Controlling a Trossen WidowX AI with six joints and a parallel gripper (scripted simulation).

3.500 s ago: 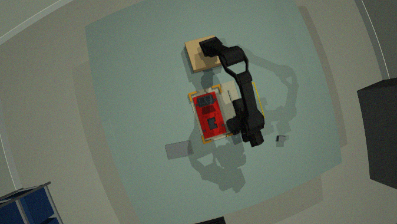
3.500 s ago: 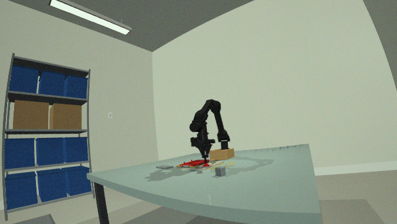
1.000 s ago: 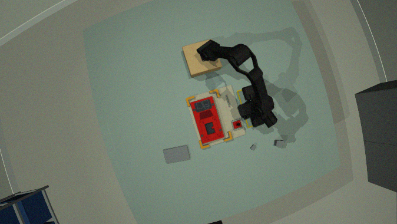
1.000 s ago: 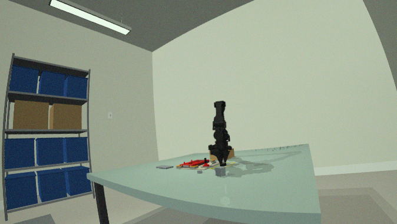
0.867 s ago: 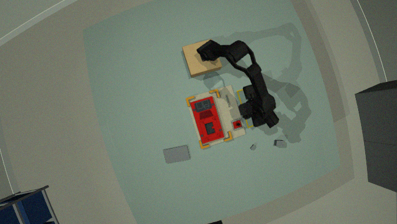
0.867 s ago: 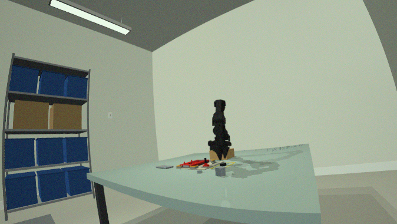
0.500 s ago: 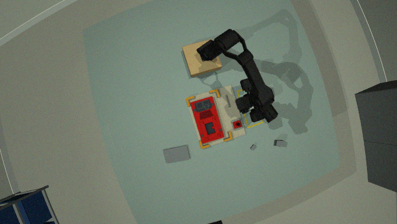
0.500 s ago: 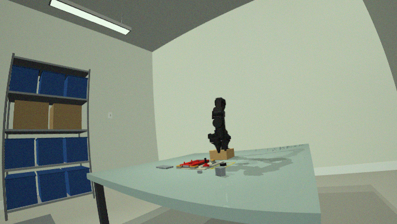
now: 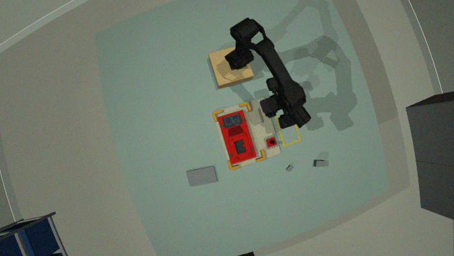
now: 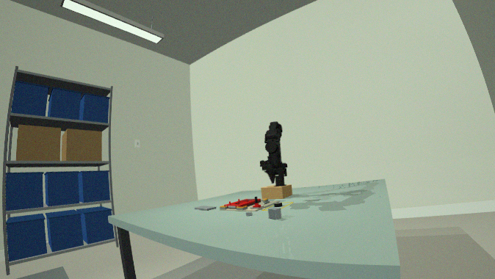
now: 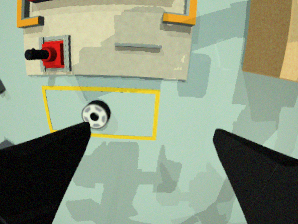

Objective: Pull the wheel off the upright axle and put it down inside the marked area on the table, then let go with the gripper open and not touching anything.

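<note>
The small wheel (image 11: pixel 97 113), black with a pale hub, lies flat on the table inside the yellow marked rectangle (image 11: pixel 100 88) (image 9: pixel 292 143), near the middle of its length in the wrist view. It may be the small dark thing in the exterior view. In the top view the arm hides it. The upright axle stands bare on its red block (image 11: pixel 49 54) (image 9: pixel 271 142) on the beige board (image 11: pixel 133 63) (image 9: pixel 266 124). My gripper (image 11: pixel 153 132) (image 9: pixel 283 116) is open wide and empty, raised above the rectangle, and its fingers are clear of the wheel.
A red plate (image 9: pixel 236 136) covers most of the board. The arm's wooden base block (image 9: pixel 222 64) (image 10: pixel 276 191) is behind it. A flat grey plate (image 9: pixel 201 176) and two small grey blocks (image 9: pixel 320 163) (image 9: pixel 289 167) lie on the table. A shelf (image 10: pixel 59 165) stands far left.
</note>
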